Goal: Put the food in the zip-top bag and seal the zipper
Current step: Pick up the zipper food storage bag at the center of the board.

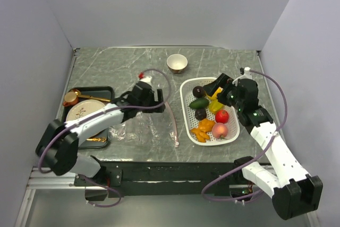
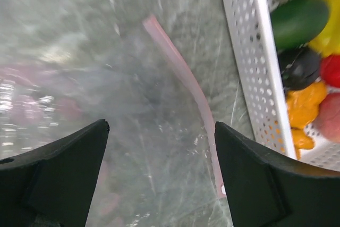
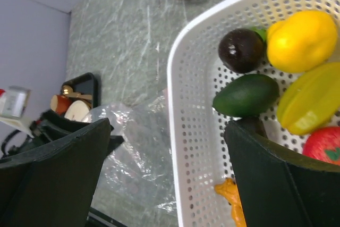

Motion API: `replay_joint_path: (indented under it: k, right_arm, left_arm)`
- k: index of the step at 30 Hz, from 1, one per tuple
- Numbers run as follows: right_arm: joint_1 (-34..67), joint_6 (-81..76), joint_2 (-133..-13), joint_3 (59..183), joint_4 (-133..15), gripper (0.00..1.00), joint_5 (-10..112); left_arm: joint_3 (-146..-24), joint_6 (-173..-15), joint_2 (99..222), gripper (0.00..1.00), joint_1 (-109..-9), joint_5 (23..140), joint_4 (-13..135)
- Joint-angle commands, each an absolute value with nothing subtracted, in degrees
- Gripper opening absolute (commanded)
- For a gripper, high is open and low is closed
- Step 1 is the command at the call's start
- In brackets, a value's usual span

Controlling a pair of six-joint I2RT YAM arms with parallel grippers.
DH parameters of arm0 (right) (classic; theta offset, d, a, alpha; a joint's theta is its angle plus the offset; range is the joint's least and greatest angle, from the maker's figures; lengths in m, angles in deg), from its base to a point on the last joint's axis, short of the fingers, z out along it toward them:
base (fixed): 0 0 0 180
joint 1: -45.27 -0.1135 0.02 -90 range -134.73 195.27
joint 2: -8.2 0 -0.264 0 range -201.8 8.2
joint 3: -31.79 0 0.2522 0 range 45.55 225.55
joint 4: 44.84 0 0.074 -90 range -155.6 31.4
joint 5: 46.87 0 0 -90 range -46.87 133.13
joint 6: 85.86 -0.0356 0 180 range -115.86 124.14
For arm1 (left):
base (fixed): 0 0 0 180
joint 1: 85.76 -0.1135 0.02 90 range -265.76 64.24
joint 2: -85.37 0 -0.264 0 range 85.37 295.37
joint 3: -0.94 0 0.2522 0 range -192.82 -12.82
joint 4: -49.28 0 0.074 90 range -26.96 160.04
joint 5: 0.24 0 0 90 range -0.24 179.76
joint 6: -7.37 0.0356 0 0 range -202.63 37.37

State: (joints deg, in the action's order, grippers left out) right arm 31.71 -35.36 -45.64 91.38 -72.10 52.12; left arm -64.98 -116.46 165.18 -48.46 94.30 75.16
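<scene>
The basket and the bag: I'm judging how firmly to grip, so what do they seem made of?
The basket looks like rigid white moulded plastic, fairly matte: even round perforations, smooth rim. The bag seems to be thin, clear, glossy film: crinkles, glints, the table showing through.

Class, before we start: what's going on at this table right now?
Toy food is to be bagged, but all of it sits in the basket. The robot's left fingers hover open over the clear bag lying beside the basket; its right fingers hang open above the basket. Nothing is held.
</scene>
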Motion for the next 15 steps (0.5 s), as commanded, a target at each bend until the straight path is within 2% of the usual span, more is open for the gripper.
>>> replay_joint_path:
  k: [1,9,15]
  right_arm:
    - [31.74,-33.39,-43.57,90.64,-75.29,0.96,49.02]
    - [31.91,-30.75,-43.04,93.63,-77.59,0.97,47.0]
    - [32.0,-30.93,-42.6,93.1,-76.18,0.97,46.12]
  left_arm:
    - [-69.68,-121.64,170.17,0.86,-43.05,101.0,76.05]
    - [-75.92,-125.87,177.28,0.85,-36.72,103.82,78.77]
    - [-79.35,-128.33,183.89,0.78,-33.46,103.03,78.52]
